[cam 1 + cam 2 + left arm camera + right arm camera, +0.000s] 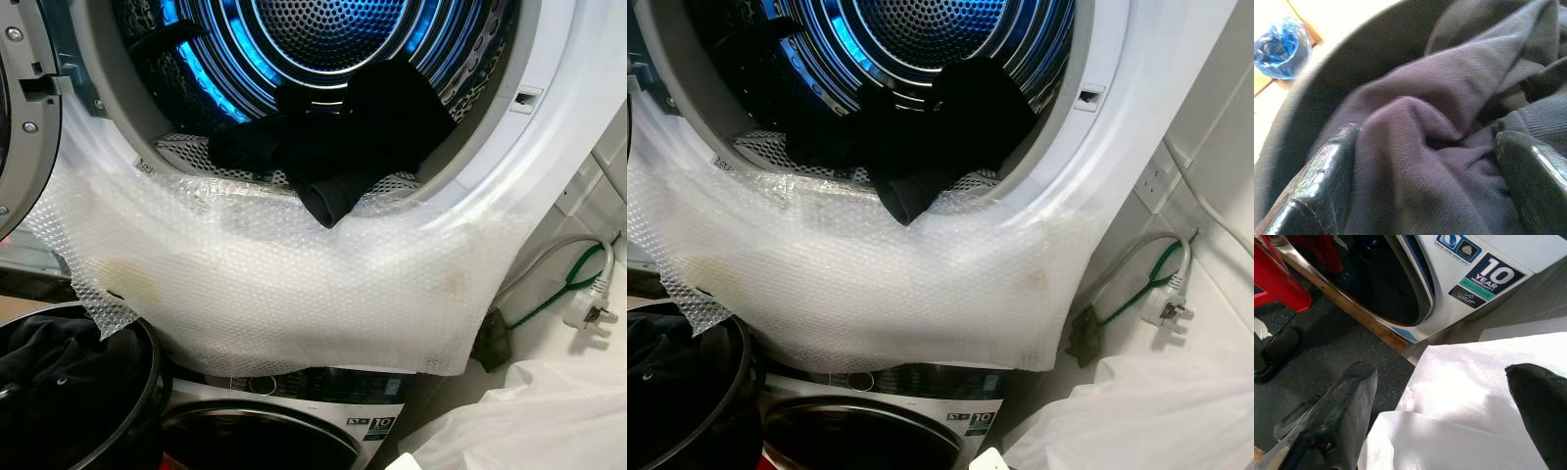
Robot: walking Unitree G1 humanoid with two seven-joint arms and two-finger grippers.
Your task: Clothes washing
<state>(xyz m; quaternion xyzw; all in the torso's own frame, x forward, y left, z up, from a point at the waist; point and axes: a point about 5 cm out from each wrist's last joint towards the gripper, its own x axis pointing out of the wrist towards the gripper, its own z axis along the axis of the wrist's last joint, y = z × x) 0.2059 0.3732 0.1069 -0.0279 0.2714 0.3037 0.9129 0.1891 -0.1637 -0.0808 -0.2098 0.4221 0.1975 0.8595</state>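
Drum point(333, 39): lit blue, door open, dark clothes point(343, 137) heaped at its mouth, well above both claws.
Bubble wrap point(294, 284): draped under the opening.
Basket point(147, 392): black, holding dark garments point(1449, 127).
Left claw point(1425, 161): spread wide, fingers pressed into those garments.
Right claw point(1449, 401): released, hanging over white sheeting point(1469, 396) beside the lower machine point(1459, 274).

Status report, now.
Left hand open, down in basket, fingers astride dark clothes. Right hand open, idle. Black garment overhangs drum lip.
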